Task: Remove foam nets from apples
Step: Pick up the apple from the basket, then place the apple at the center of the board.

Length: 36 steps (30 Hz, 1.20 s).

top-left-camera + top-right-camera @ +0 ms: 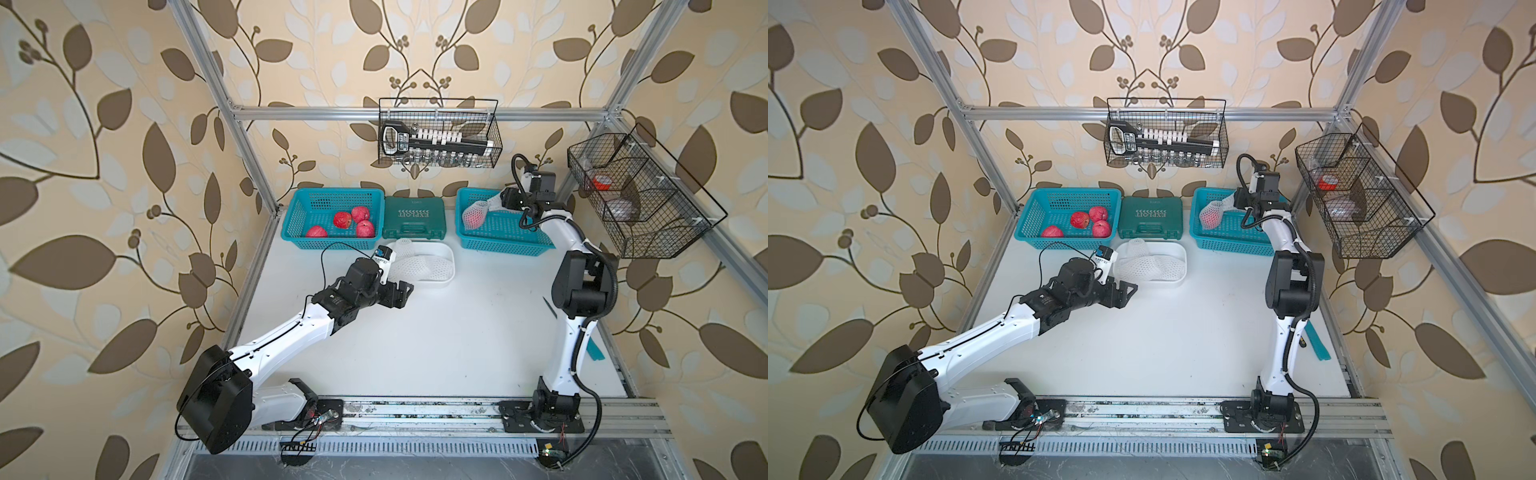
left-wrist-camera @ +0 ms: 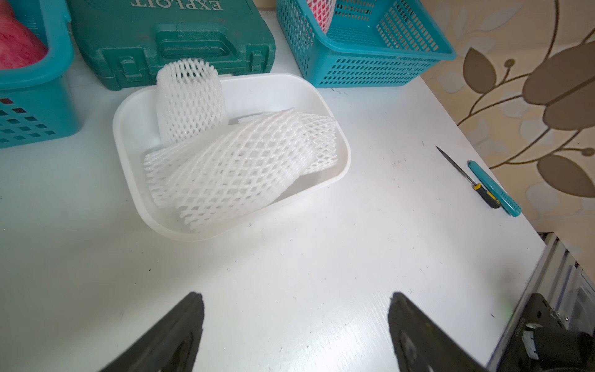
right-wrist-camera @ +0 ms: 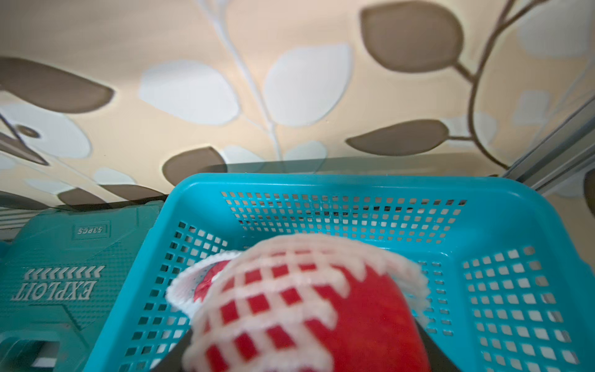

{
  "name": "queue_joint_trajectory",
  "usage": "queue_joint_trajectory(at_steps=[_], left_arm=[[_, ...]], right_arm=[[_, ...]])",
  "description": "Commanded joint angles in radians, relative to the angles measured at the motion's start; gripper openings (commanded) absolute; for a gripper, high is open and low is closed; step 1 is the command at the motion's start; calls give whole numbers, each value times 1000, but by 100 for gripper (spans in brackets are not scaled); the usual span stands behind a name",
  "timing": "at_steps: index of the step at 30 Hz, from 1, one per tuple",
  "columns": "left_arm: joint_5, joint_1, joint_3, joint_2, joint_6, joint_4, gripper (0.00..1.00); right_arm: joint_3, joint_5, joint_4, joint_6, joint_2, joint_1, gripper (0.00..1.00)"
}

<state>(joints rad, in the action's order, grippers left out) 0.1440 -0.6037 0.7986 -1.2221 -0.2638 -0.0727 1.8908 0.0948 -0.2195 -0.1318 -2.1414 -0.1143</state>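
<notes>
- While the right gripper [image 1: 513, 195] hangs over the far-right basket [image 1: 511, 243], its dark jaws are clamped on either side of the wrapped apple [image 3: 370, 322]. That's a firm hold, up off the basket floor.
- Glossy red skin shows in little squares through the stretched net [image 3: 273, 283], soft white foam. It's blurred up close; the apple's lower flank looks bare, and the fingertips run off the wrist picture's edge.
- Over to the left gripper [image 2: 294, 298]: jaws spread wide, nothing between them, above bare white tabletop [image 2: 289, 257] just near of the tub. Only two dark tapered tips show.
- The white tub [image 2: 338, 106] is smooth plastic, a rounded rectangle, sitting just near of the green case [image 1: 413, 216].
- Inside it the loose nets [image 2: 231, 164] lie limp and flattish, diamond mesh over diamond mesh. They overlap so much I can't count them.
- One curled net [image 2: 190, 96] stands as an open tube against the tub's far-left rim.
- Far left, the left basket [image 1: 297, 216], slotted teal plastic, holds four bare apples [image 1: 343, 219]: round, mottled red-pink, clustered together.
- The case is moulded hard plastic with raised lettering, set between the two baskets.
- Near the table's right edge, a thin screwdriver [image 2: 463, 172] lies just beside a teal slotted strip [image 2: 494, 190].
</notes>
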Motion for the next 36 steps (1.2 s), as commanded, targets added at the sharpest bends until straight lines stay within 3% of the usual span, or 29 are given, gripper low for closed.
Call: queue_joint_trajectory(at_steps=[1, 12, 19, 23, 28, 34, 36], left_arm=[[-16, -12, -9, 45, 27, 26, 91], [69, -12, -109, 76, 91, 190, 93], [180, -13, -202, 101, 147, 345, 94], [271, -15, -262, 91, 153, 430, 96], [333, -29, -349, 120, 219, 529, 96], [294, -56, -397, 152, 288, 539, 96], [299, -67, -388, 122, 307, 519, 96]], right_arm=[[-73, 37, -3, -17, 108, -1, 63], [-464, 212, -10, -84, 519, 50, 63], [-839, 345, 124, -229, 827, 200, 63], [-1040, 380, 203, -257, 960, 339, 63], [-1163, 509, 261, -345, 957, 415, 64], [-1207, 435, 255, -275, 876, 548, 64], [-1219, 463, 296, -271, 824, 567, 65]])
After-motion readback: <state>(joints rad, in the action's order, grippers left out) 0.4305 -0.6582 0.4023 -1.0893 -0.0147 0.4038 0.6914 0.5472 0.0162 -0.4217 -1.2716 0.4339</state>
